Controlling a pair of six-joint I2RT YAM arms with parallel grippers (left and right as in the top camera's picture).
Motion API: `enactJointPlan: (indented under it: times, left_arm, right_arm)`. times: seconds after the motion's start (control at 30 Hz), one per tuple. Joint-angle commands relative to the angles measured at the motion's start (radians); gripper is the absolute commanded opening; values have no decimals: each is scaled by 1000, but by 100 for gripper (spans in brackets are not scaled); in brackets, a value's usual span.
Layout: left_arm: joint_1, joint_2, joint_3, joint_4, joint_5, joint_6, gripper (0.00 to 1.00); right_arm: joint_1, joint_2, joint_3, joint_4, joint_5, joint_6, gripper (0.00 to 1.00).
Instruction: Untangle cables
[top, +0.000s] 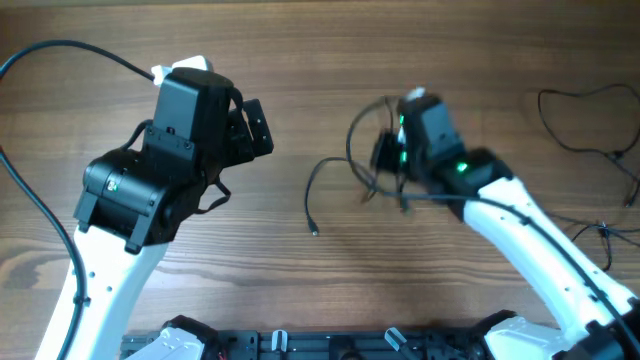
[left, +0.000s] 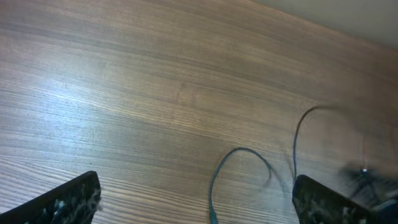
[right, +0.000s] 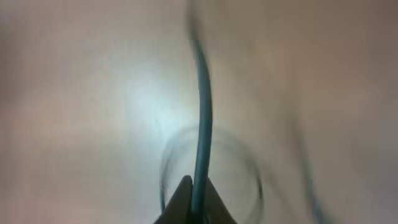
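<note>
Where the thin black cables (top: 350, 140) gather, just right of the middle of the wooden tabletop (top: 300, 50), the right hand (top: 385, 155) has them pinched. The arm's own camera cable arches up and over to the far side of that hand, and one strand trails left and then toward the near side, ending in a small plug (top: 314, 232) that lies on the wood by itself. From the right wrist camera everything is blurred, but you can make out the fingertips (right: 180, 205) pressed together into a point at the bottom edge. One cord (right: 202, 112) is clamped between them and runs straight away from the hand. A faint loop shows around it, and I can't tell how it is wound. Left of the bundle and clear of it, the left hand (top: 250, 128) hangs over bare wood with its two fingers spread wide. Its wrist camera shows one finger (left: 68, 202) at each lower corner, nothing between them, and a curved stretch of cord (left: 239, 151) on the wood beyond. Well off to the far right, a loose cord (top: 585, 125) sprawls in open bends near the tabletop's edge, apart from both hands.
</note>
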Motion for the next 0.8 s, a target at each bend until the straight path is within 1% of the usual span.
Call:
enactJointPlan:
  times: [0.0,0.03,0.07,0.1,0.17,0.23,0.33,0.4,0.5,0.63,0.77]
  left_arm:
    - [4,-3,4,2,-13,-14,100]
    - [4,-3,4,2,-13,-14,100]
    - [4,-3,4,2,-13,-14,100]
    - [4,-3,4,2,-13,-14,100]
    - [4,-3,4,2,-13,-14,100]
    - [4,-3,4,2,-13,-14,100]
    - [4,-3,4,2,-13,-14,100]
    - [4,-3,4,2,-13,-14,100]
    - [4,-3,4,2,-13,-14,100]
    - [4,-3,4,2,-13,-14,100]
    - [4,-3,4,2,-13,-14,100]
  right_arm:
    - [-67,-3,196,211,410,-186,4]
    - [-109,-3,221,358,449,-275,4]
    - [-167,-3,230,561,449,-386,4]
    - [-232,-2,230,731,449,-438,4]
    - [-314,-2,230,853,447,-434,4]
    - [-415,6,230,919,430,-434,4]
    - [-546,45,230,900,399,-436,4]
    - [-625,120,230,848,323,-436,4]
    - [-653,222,230,794,320,-436,4]
    - [-655,357,230,735,320,-425,4]
    - [-659,420,230,642,317,-407,4]
